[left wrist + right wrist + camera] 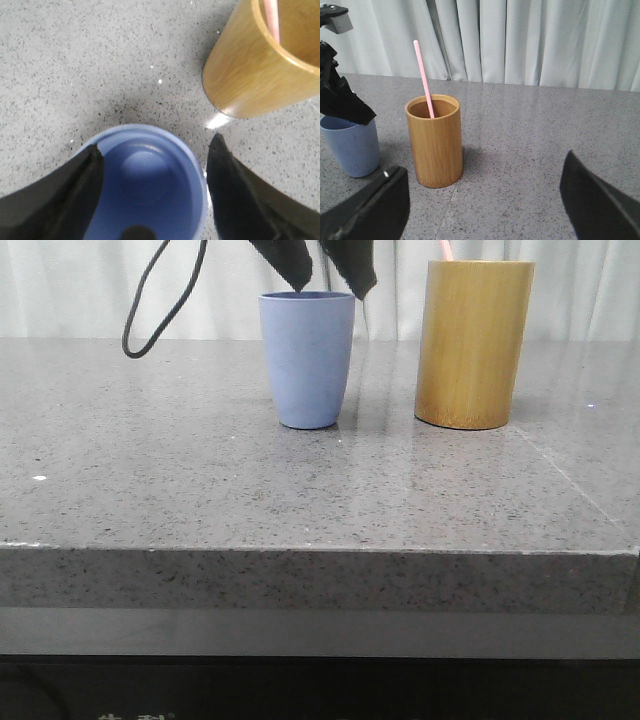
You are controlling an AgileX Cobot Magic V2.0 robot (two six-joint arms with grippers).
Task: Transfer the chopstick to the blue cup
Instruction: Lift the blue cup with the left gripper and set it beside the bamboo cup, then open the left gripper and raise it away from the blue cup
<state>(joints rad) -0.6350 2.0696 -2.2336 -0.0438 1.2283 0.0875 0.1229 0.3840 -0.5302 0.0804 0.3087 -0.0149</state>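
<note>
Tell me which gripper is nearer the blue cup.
Left. The left gripper hangs open right above the blue cup, fingers astride its rim. The right gripper is open and farther off, beyond the bamboo holder from the cup.

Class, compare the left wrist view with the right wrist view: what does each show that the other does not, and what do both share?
Only the left wrist view shows the blue cup's empty inside, with the open left claw above its rim. Only the right wrist view shows the pink chopstick's long upper length, the curtain and the open right claw. Both show the blue cup, the bamboo holder and the speckled grey table.
</note>
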